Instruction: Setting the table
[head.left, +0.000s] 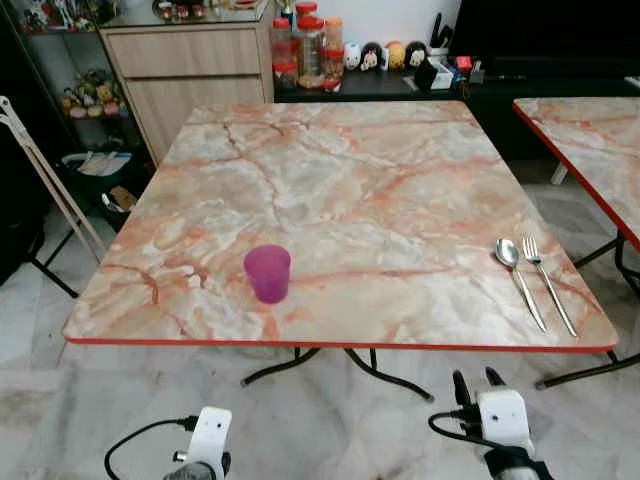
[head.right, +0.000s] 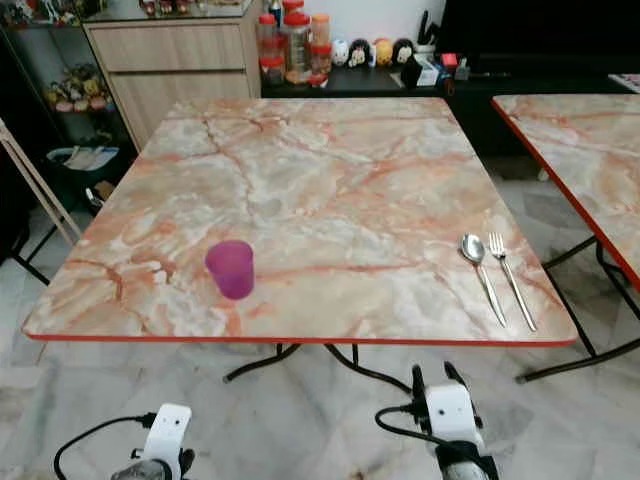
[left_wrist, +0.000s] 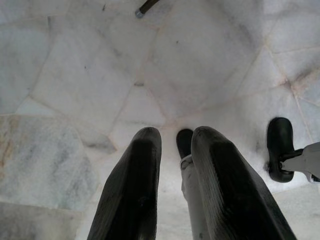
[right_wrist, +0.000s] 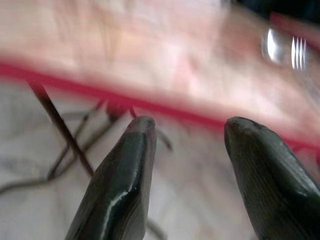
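A purple plastic cup (head.left: 267, 272) stands upright near the front left of the marble-patterned table (head.left: 350, 170). A spoon (head.left: 515, 270) and a fork (head.left: 546, 275) lie side by side at the front right corner, handles toward me. My right gripper (head.left: 477, 378) is raised below the table's red front edge, under the cutlery; the right wrist view shows this gripper (right_wrist: 190, 122) open and empty, aimed at that edge. My left gripper (left_wrist: 176, 131) hangs low on the left, pointing at the floor, with a narrow gap between its fingers and nothing in it.
A second marble table (head.left: 590, 130) stands close on the right. Black legs (head.left: 340, 365) spread under the near table. Behind it are a wooden cabinet (head.left: 190, 70), red-lidded jars (head.left: 305, 45) and a dark sideboard. A folding rack (head.left: 40, 170) leans at the left. The floor is marble tile.
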